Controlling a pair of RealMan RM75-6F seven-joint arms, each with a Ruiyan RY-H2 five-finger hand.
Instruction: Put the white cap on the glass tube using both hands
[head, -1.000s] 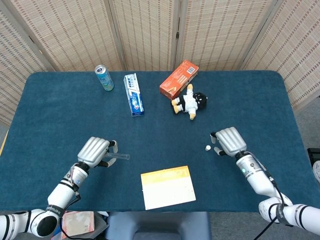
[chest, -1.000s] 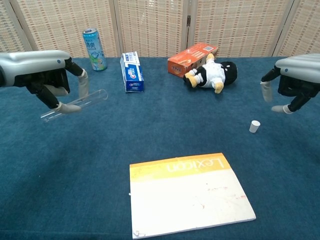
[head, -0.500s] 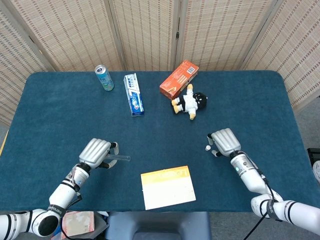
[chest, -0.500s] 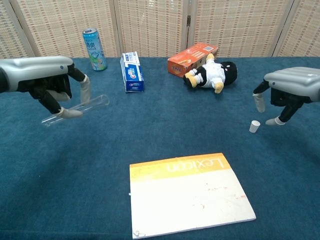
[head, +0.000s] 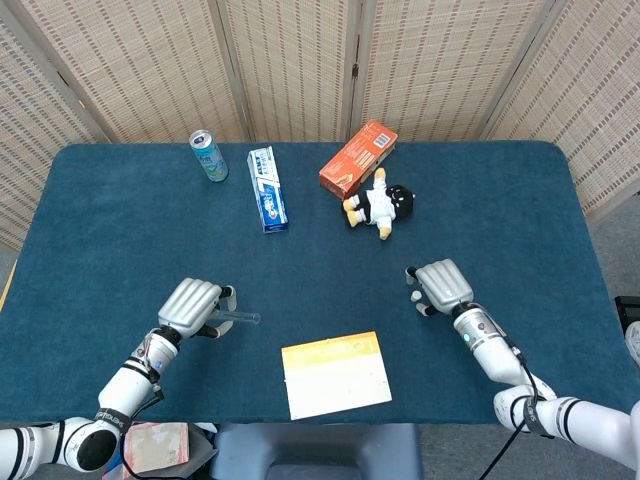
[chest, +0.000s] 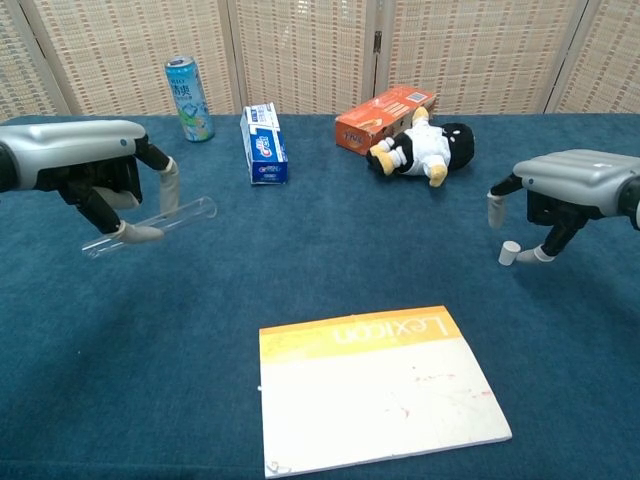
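My left hand (chest: 85, 165) (head: 190, 305) holds the clear glass tube (chest: 150, 226) (head: 240, 317) above the table at the left. The tube lies nearly level, its open end pointing right. The small white cap (chest: 509, 252) (head: 414, 296) stands on the blue cloth at the right. My right hand (chest: 565, 185) (head: 443, 285) hovers low just right of the cap with its fingers apart. One fingertip (chest: 494, 210) hangs above and left of the cap, and another comes close to its right side. I cannot tell whether that one touches the cap.
A white and orange booklet (chest: 375, 385) lies at the front centre. Along the back stand a drink can (chest: 188, 97), a toothpaste box (chest: 263, 143), an orange box (chest: 385, 115) and a plush toy (chest: 425, 145). The blue table (chest: 330, 250) ends near the screens behind.
My right hand has moved left and down until its fingers straddle the cap. My left hand has shifted slightly with the tube still in it.
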